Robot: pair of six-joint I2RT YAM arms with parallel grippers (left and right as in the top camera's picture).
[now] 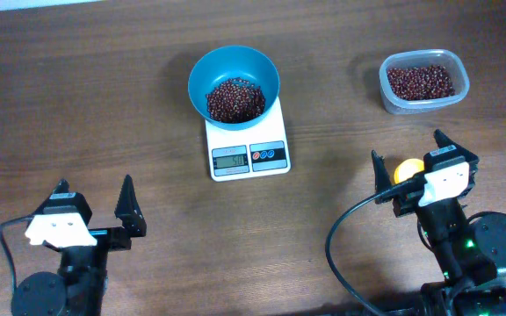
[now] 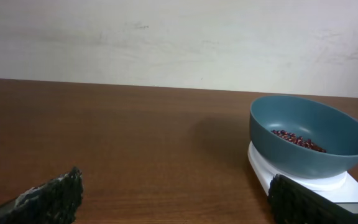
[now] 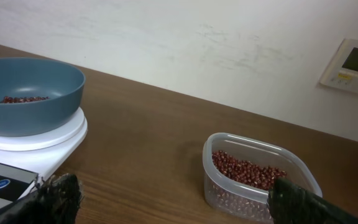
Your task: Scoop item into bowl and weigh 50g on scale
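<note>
The teal-blue bowl [image 1: 234,70] stands on the white scale [image 1: 271,132] at the table's middle back and holds a heap of red-brown beans [image 1: 235,99]. The scale's display [image 1: 232,160] is lit, its digits too small to read. My left gripper [image 1: 95,189] is open and empty at the front left. In the left wrist view it [image 2: 176,199] is left of the bowl [image 2: 309,134] and scale [image 2: 260,165]. My right gripper [image 1: 408,149] is open and empty at the front right. In the right wrist view it [image 3: 173,199] is between the scale [image 3: 42,140] and the tub.
A clear plastic tub [image 1: 423,82] with more beans stands at the back right, also in the right wrist view [image 3: 260,180]. A small orange-yellow object [image 1: 407,168] lies partly hidden under my right gripper. A white wall backs the table.
</note>
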